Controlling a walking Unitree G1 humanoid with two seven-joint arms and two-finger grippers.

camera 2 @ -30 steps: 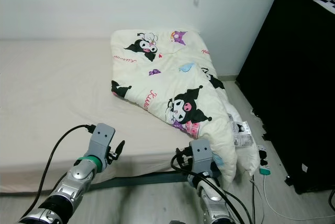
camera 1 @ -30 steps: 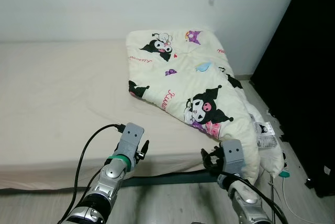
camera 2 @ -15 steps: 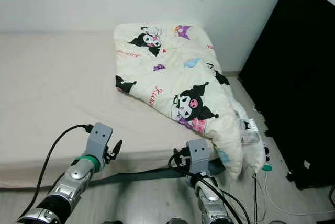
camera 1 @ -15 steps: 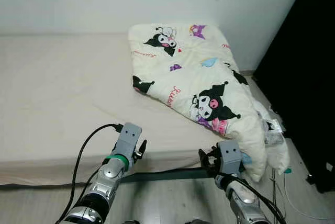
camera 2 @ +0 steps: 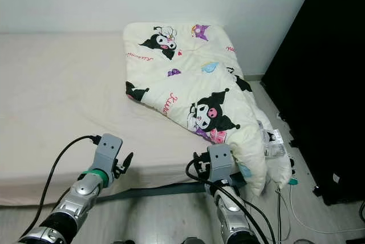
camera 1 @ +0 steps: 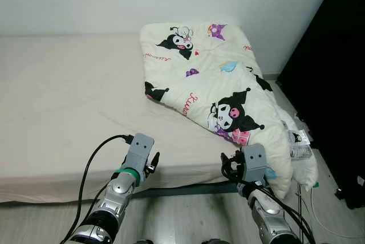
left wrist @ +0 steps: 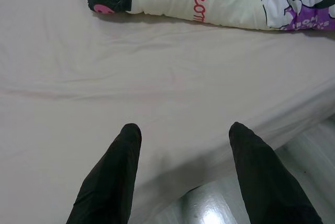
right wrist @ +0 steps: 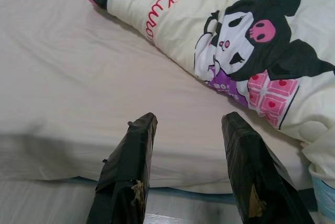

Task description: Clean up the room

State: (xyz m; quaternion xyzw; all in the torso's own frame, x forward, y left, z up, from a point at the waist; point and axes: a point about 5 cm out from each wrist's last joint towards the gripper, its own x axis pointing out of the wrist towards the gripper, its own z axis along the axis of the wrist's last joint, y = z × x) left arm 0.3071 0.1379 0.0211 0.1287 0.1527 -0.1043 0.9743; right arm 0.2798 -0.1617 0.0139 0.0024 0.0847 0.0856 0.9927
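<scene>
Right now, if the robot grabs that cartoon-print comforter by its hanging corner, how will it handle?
The comforter looks puffy and soft, so it will probably flop and sag rather than lift as one piece. It drapes over the bed edge toward the floor, so a pull may drag it off. It seems bulky but likely light.

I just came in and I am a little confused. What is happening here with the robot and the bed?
The robot stands at the bed edge. Both the left gripper and the right gripper are open above the sheet, holding nothing. A cartoon-print blanket lies crumpled on the bed's right side, partly hanging toward the floor.
</scene>
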